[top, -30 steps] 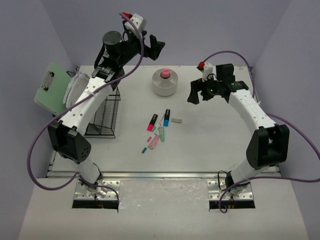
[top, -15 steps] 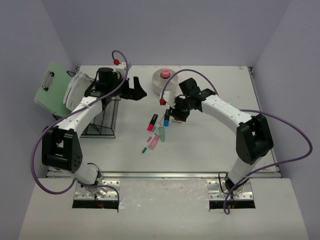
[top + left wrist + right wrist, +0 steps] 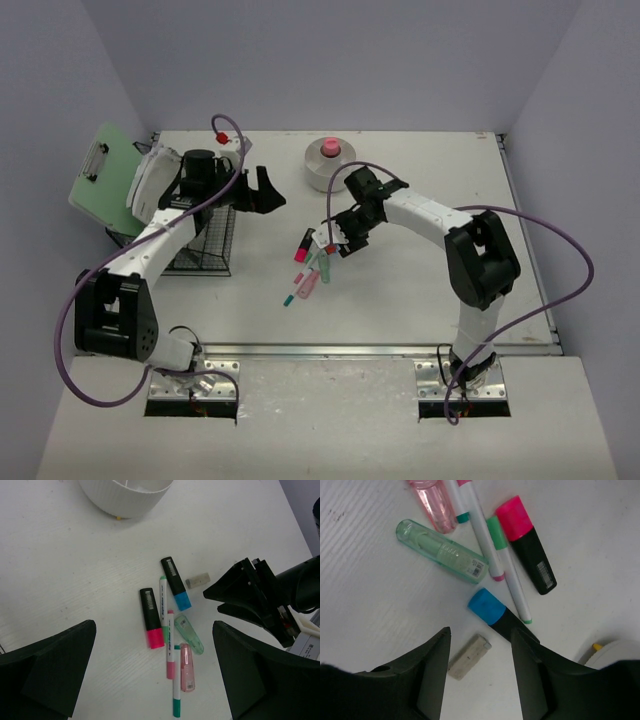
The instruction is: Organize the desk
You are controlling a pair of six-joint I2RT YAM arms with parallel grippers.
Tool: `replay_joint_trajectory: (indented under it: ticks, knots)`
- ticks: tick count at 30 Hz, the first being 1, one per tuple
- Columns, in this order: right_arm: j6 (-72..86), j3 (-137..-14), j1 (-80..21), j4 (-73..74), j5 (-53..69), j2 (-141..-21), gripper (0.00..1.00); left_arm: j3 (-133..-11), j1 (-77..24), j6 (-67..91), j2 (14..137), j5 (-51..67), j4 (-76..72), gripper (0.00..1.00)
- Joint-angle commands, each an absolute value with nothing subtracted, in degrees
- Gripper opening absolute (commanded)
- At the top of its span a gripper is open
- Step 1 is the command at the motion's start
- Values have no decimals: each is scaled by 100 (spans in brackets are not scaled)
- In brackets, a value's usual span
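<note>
The desk (image 3: 420, 290) spreads flat beneath the white round caddy (image 3: 325, 172), which stands toward its far edge. On the near side of the caddy lies a loose cluster of pens, among them a pink highlighter (image 3: 151, 617), a blue highlighter (image 3: 176, 583) and a small pale eraser (image 3: 469, 656). The right gripper (image 3: 335, 240) was raised well to the caddy's right a second ago. It has since swung in and come down just near of the caddy. Its jaws have narrowed but stand apart, hovering above the eraser without pinching it. The left gripper (image 3: 268, 190), earlier lifted high at the caddy's far left, now hangs lower, still well above the desk, to the caddy's left, jaws spread wide, holding nothing.
</note>
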State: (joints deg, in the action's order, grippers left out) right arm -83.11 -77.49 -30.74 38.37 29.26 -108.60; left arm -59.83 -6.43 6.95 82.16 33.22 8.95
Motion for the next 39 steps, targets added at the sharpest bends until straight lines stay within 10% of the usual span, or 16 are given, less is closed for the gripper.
replay_joint_trajectory:
  ticks: [1, 39]
  knots:
    - [-10162, -7979, -3120, 4102, 2889, -11142, 51, -5732, -286, 901, 7936, 3713, 569, 100]
    - [-14394, -8777, -3651, 5153, 428, -12611, 37, -5344, 968, 1529, 8595, 5317, 106, 100]
